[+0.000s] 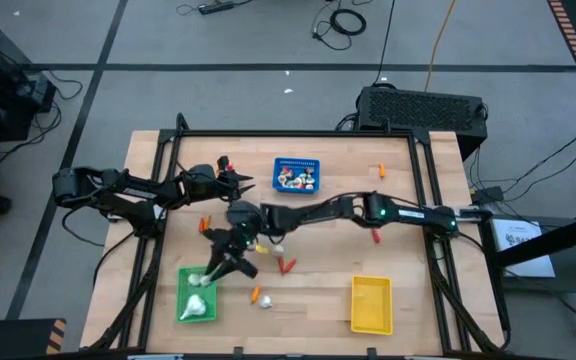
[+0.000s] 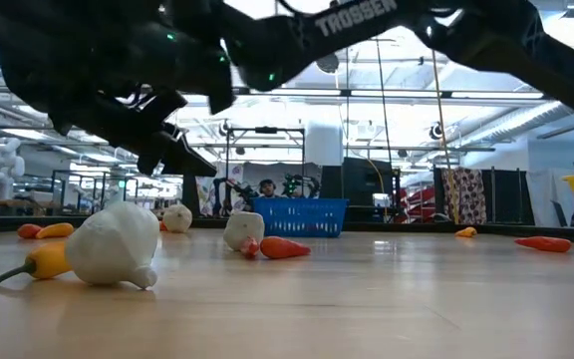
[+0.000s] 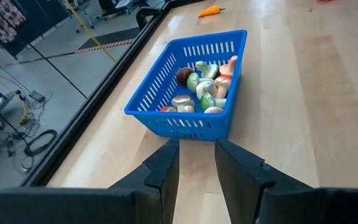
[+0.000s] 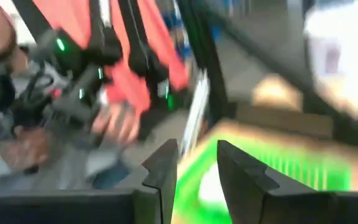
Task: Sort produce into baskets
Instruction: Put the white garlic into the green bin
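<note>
The table (image 1: 408, 250) held three baskets. The blue basket (image 1: 297, 175) at the far side was well stocked with round pieces, seen plainly in the left wrist view. The green basket (image 1: 196, 295) at the near left held a few white bulbs. The yellow basket (image 1: 371, 304) at the near right looked empty.

The right arm stretched across the table, its gripper (image 1: 218, 272) hanging just above the green basket's far edge. Its fingers stood slightly apart, and whether they held anything could not be told. The left gripper (image 1: 240, 181) waited near the blue basket, fingers a little parted and empty.

Sorting looked partly done. Left loose were some bulbs (image 1: 265, 301), red sticks (image 1: 286, 265) and orange pieces (image 1: 380, 171) scattered about the table.
</note>
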`<state>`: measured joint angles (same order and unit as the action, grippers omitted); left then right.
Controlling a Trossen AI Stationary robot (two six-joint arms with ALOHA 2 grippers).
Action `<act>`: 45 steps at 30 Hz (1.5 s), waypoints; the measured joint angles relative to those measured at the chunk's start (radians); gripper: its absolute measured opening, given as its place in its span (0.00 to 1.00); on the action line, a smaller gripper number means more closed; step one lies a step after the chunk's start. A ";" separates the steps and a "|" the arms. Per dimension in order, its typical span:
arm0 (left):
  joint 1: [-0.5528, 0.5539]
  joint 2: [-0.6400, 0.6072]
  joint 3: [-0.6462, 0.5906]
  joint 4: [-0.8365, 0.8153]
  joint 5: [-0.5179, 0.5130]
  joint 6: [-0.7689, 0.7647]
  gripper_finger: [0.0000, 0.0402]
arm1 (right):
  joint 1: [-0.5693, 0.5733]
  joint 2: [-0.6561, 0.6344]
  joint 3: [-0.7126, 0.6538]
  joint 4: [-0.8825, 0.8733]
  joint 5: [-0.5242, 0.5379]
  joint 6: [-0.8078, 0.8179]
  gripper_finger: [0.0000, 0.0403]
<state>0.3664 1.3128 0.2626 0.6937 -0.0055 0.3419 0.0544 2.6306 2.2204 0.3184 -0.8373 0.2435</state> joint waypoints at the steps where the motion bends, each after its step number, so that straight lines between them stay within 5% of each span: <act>1: 0.000 0.000 0.000 0.000 0.000 0.008 0.28 | -0.007 -0.018 0.000 -0.101 -0.017 -0.015 0.26; 10: 0.000 0.000 0.000 0.000 -0.010 0.012 0.28 | -0.019 -0.210 -0.002 -0.953 0.024 -0.361 0.26; 19: 0.000 0.000 0.000 0.004 -0.014 0.012 0.28 | 0.035 -0.316 0.000 -1.360 0.286 -0.493 0.26; 31: 0.000 0.000 0.000 0.004 -0.018 0.006 0.28 | 0.147 -0.257 -0.003 -1.303 0.300 -0.334 0.26; 38: -0.003 0.000 0.000 0.004 0.010 -0.036 0.28 | 0.207 -0.257 -0.003 -1.269 0.484 -0.251 0.26; 45: -0.033 0.000 0.000 -0.001 0.039 -0.048 0.28 | 0.242 -0.232 -0.003 -1.273 0.595 -0.333 0.26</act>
<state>0.3332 1.3128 0.2626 0.6932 0.0334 0.2935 0.2959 2.3988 2.2177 -0.9544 -0.2427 -0.0896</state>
